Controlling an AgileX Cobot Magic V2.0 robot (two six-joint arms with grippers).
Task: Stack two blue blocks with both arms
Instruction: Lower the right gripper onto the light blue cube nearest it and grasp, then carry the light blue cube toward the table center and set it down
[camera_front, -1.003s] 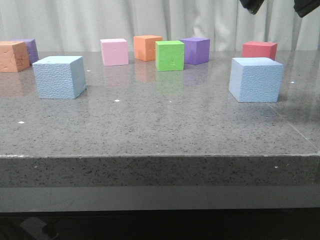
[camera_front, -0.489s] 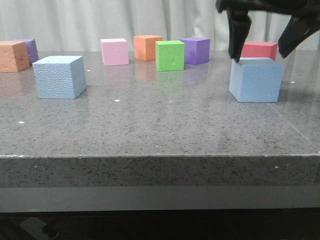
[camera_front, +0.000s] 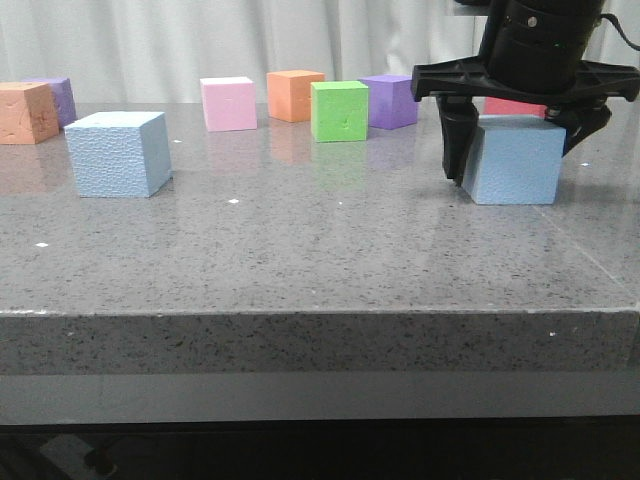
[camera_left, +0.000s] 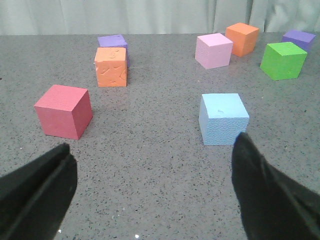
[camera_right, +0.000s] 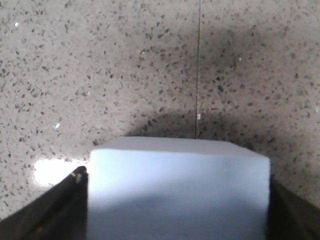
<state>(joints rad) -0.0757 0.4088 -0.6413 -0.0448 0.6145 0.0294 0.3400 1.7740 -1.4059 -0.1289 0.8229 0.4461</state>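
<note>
Since the earlier frame the right gripper (camera_front: 515, 160) has come down at the right of the front view and now straddles one blue block (camera_front: 514, 162), jaws spread on either side, contact not discernible. The left gripper (camera_left: 152, 192) hangs spread wide and empty, the second blue block (camera_front: 118, 153) at centre-left. Beyond, a green cube (camera_front: 340, 111) sits upper-centre.

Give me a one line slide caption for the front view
Right gripper straddles the right blue block, jaws open, while the left blue block waits untouched on the grey table.
</note>
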